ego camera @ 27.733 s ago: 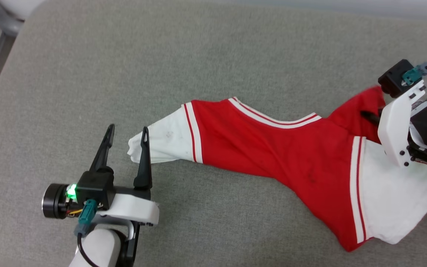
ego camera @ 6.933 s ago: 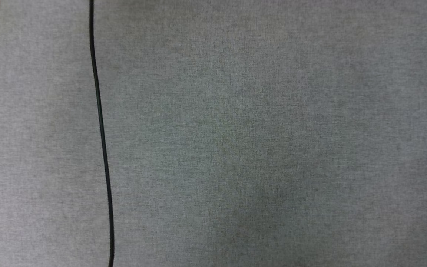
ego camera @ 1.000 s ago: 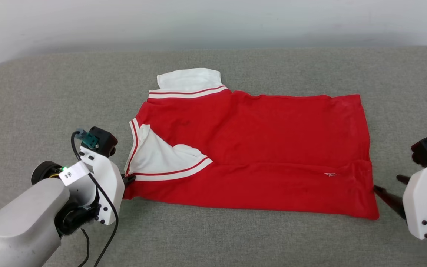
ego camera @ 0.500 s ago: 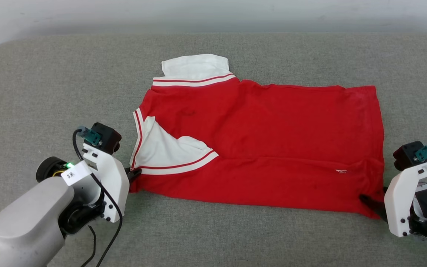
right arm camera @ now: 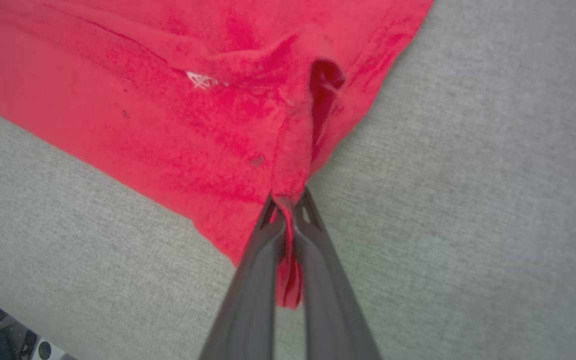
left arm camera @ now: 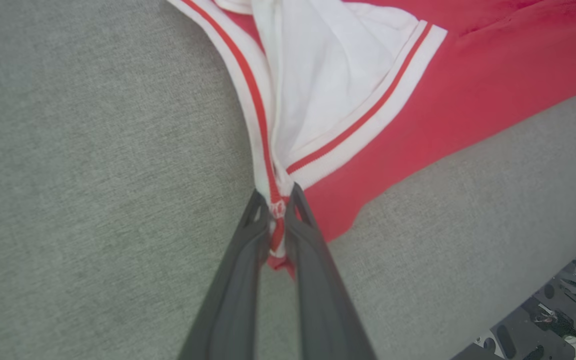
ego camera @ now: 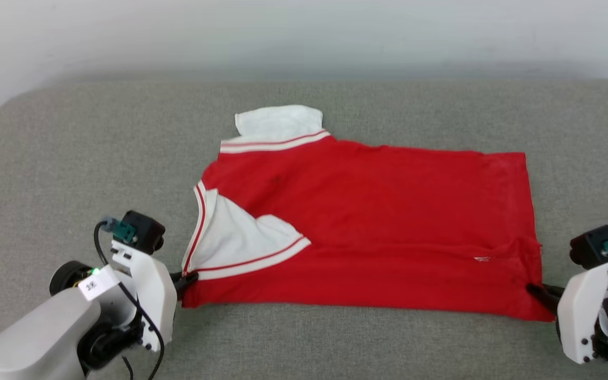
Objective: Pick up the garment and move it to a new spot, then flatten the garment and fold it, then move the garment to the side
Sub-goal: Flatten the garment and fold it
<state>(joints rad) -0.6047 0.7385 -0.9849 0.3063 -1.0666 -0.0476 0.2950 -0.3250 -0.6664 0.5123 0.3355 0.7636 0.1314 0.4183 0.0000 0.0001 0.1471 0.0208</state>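
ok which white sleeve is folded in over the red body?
The near sleeve, beside the left pincer; the far sleeve sticks straight out from the garment.

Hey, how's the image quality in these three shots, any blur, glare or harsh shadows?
Head view: soft, even light, no glare or hard shadows; the shirt is sharp. Left wrist view: the left tool, close to the lens, looks soft, the striped trim sharper. Right wrist view: the red looks oversaturated and blotchy, and the right tool is slightly blurred.
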